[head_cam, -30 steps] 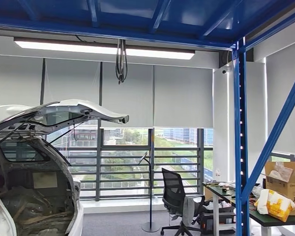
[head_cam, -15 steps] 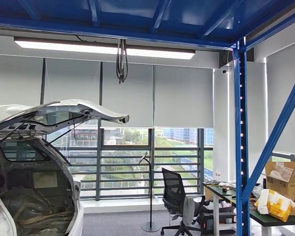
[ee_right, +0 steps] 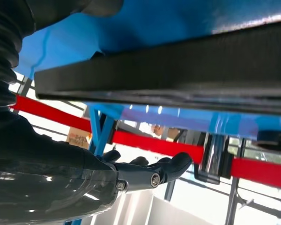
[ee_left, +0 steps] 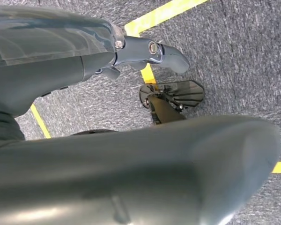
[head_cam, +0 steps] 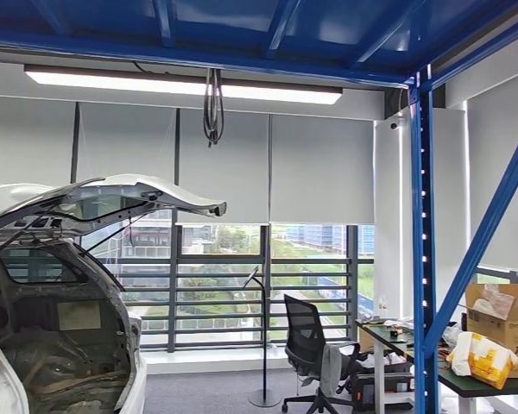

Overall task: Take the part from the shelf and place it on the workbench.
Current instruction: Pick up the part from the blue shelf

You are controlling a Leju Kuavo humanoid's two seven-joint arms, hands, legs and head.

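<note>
Looking ahead, I see a white car (head_cam: 54,328) with raised hatch at 9 o'clock, an office chair (head_cam: 308,349) at 6, and a blue upright (head_cam: 423,250) at 3 o'clock crossing a cluttered tabletop (head_cam: 400,341) with a cardboard box (head_cam: 504,319). Left hand (ee_left: 96,93) hangs over grey carpet (ee_left: 238,56) with yellow tape; fingers (ee_left: 167,54) extended, holding nothing. Right hand (ee_right: 96,183) sits under a blue shelf (ee_right: 188,117) and red rail (ee_right: 150,143), fingers (ee_right: 174,165) outstretched, empty. Cannot tell where the part is.
</note>
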